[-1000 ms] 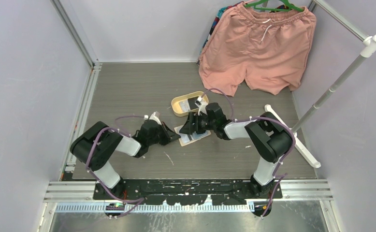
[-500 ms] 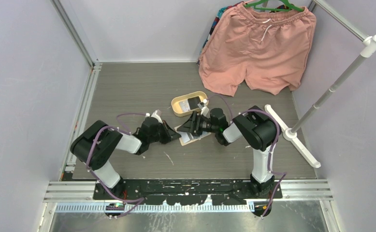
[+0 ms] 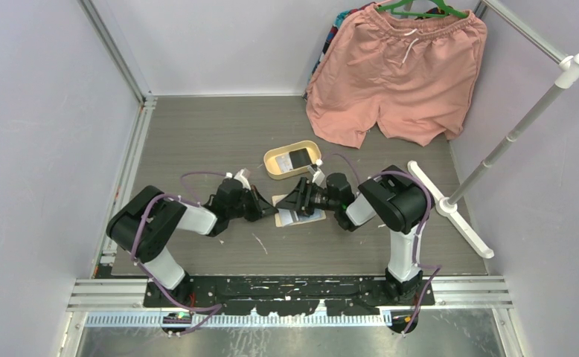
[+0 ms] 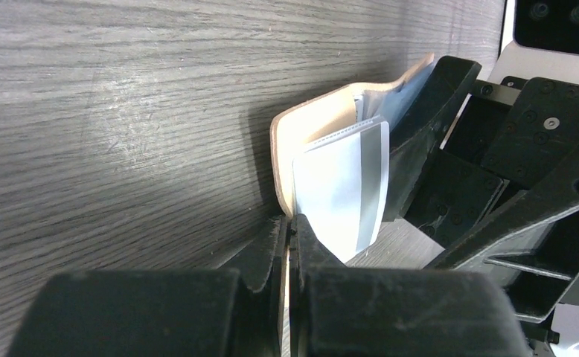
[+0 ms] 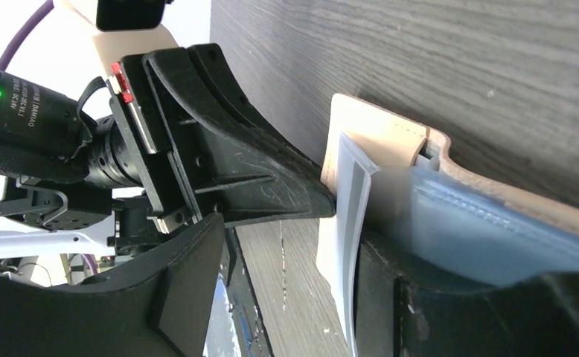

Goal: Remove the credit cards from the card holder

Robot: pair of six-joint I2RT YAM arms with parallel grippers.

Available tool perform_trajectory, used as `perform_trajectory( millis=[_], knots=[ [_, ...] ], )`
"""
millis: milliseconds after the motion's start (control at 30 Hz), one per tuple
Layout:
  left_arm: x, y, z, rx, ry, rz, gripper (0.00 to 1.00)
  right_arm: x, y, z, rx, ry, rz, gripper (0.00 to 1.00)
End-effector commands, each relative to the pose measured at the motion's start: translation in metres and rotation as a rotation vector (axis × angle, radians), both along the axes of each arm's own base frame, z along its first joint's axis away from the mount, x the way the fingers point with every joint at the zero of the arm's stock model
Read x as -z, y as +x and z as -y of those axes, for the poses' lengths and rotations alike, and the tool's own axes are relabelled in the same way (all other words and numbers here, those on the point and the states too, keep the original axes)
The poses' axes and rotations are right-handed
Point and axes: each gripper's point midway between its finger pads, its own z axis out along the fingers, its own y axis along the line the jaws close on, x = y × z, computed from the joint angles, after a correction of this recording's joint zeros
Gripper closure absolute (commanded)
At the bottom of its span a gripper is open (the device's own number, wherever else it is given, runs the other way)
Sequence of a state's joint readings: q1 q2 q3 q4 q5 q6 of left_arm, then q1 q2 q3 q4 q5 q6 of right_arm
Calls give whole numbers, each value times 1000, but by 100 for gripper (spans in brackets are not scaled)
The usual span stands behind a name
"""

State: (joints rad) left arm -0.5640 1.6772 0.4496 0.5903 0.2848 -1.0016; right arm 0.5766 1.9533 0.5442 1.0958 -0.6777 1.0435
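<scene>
Grey table [image 3: 197, 141]; left jaws pinch card holder [image 4: 310, 123].

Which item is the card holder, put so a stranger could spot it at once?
On the grey wooden table, look just nearer than the oval cream tray, between the left gripper and the right gripper. The card holder is the small beige-tan wallet there, lined pale blue-grey, a pale card poking out; the tray is oval and holds a dark card.
</scene>
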Motion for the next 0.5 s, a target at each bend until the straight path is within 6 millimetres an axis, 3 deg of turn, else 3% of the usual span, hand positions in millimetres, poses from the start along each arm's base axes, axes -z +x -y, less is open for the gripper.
perform_trajectory(
  millis=[0,200,467],
  knots=[
    [96,-55,-89,-75,431,-253,100,8,-84,-2,-262,-22,-222,39],
    [98,-56,-90,-73,426,-259,100,-12,-80,2,-251,9,-201,41],
    [99,-56,-88,-66,422,-265,100,-18,-76,15,-216,-40,-174,40]
  ],
)
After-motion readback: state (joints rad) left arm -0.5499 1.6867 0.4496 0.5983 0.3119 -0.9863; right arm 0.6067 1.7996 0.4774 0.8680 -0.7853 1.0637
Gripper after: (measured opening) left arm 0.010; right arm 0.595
